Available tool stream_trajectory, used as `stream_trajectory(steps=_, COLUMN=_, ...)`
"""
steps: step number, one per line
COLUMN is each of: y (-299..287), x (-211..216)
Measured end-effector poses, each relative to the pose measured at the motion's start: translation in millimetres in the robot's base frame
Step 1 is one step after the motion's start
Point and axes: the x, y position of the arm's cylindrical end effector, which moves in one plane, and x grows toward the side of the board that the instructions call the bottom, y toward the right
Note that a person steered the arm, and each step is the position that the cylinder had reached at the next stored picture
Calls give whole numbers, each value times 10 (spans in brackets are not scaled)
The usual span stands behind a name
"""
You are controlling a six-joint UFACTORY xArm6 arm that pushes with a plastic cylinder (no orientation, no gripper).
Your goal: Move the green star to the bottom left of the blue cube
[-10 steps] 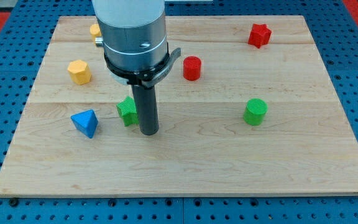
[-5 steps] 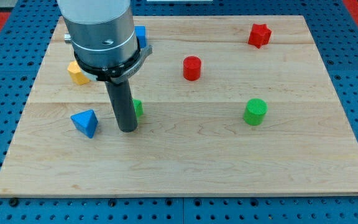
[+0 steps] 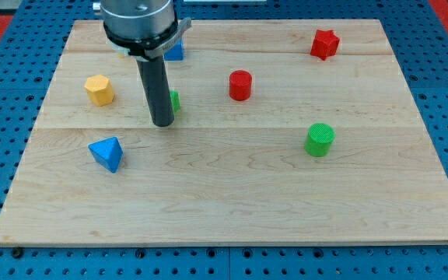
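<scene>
Green star (image 3: 175,100): it lies in the upper left part of the frame, on the wooden board. Only a small green edge shows, because the rod hides most of it, so the star shape cannot be made out here.
My tip (image 3: 162,123): it stands on the board just at the view's left and a little below the green star, touching it or nearly touching; the pictures do not let me say which. The arm ends in a plain rod, so there are no jaws to stand apart or together.
Blue cube (image 3: 175,51): it is at the view's top, above the green star, partly covered by the grey body of the arm. The star is apart from it, straight below it in the view.
Yellow block (image 3: 99,89): it has a hexagon-like shape and stands at the view's left of the tip, well apart.
Blue pyramid (image 3: 106,152): it is below and to the view's left of the tip.
Red cylinder (image 3: 241,85): it is at the view's right of the green star, near it.
Green cylinder (image 3: 319,139): it is at the view's right, lower than the star.
Red star (image 3: 325,43): it is in the upper right corner.
Board (image 3: 232,202): light wood on a blue pegboard.
</scene>
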Motion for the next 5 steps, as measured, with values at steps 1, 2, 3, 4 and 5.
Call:
stream_trajectory(steps=1, y=-49, x=-214)
stream_trajectory(steps=2, y=-118, x=-394)
stream_trajectory(steps=3, y=-160, x=-562)
stream_trajectory(steps=4, y=-160, x=-571)
stream_trajectory(steps=5, y=-160, x=-345)
